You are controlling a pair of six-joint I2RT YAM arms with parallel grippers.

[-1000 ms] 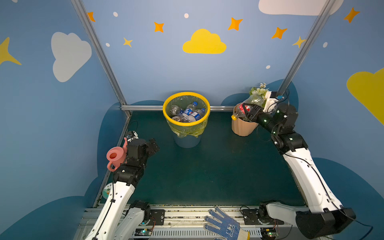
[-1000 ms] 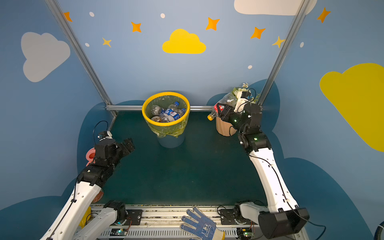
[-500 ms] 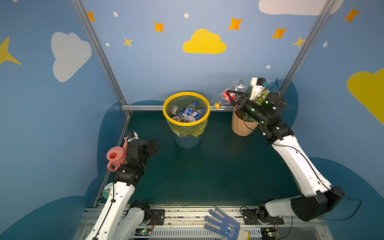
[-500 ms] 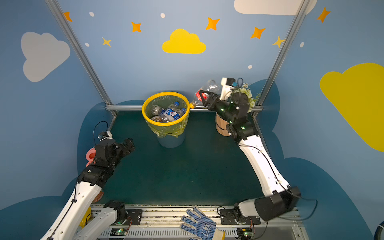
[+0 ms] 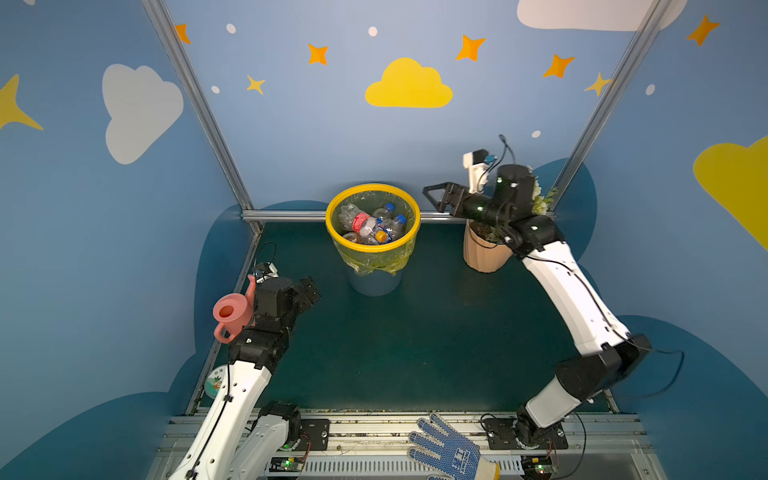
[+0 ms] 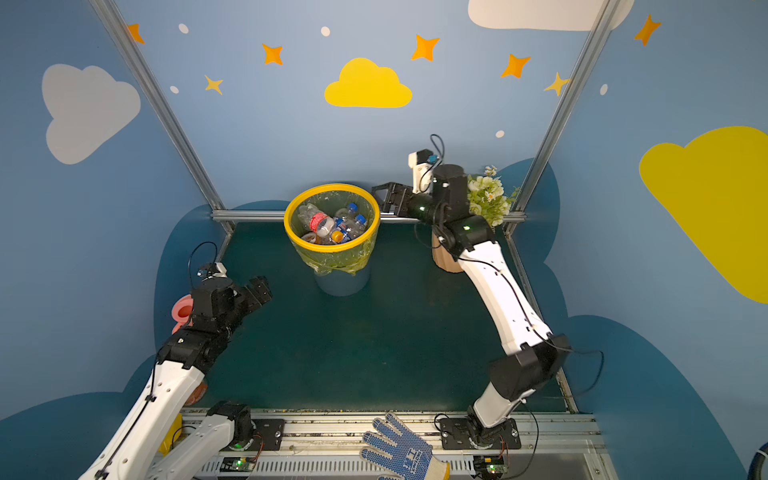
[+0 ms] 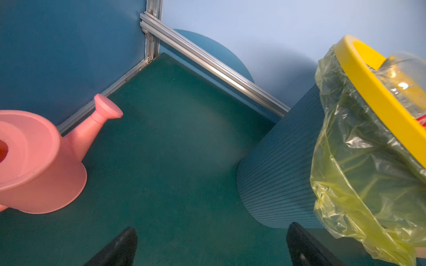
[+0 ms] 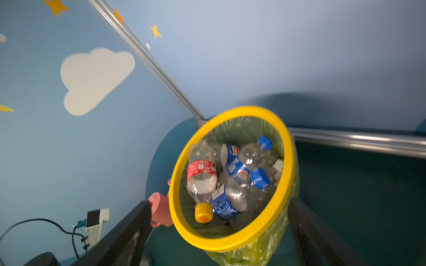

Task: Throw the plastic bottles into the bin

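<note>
One bin (image 5: 372,248) at the tabletop's (image 5: 415,332) twelve o'clock.
At least four plastic bottles (image 8: 201,177) lay inside; right pincer (image 5: 431,197) spread, empty, at its three o'clock; left pincer (image 5: 311,289) spread, empty, near eight o'clock.

Pose note: left arm (image 5: 239,390) is rising from its base at 7 o'clock in both top views, folding low with the elbow bent. The left gripper (image 5: 311,291) is sitting at 8 o'clock, aiming toward 2 o'clock, jaws spread wide and gripping nothing; its fingers (image 7: 119,246) are showing far apart in the left wrist view. The right arm (image 5: 569,291) is stretching from 5 o'clock up to 1 o'clock, raised high. The right gripper (image 5: 434,198) is aiming toward 9 o'clock, jaws parted wide, empty.
</note>
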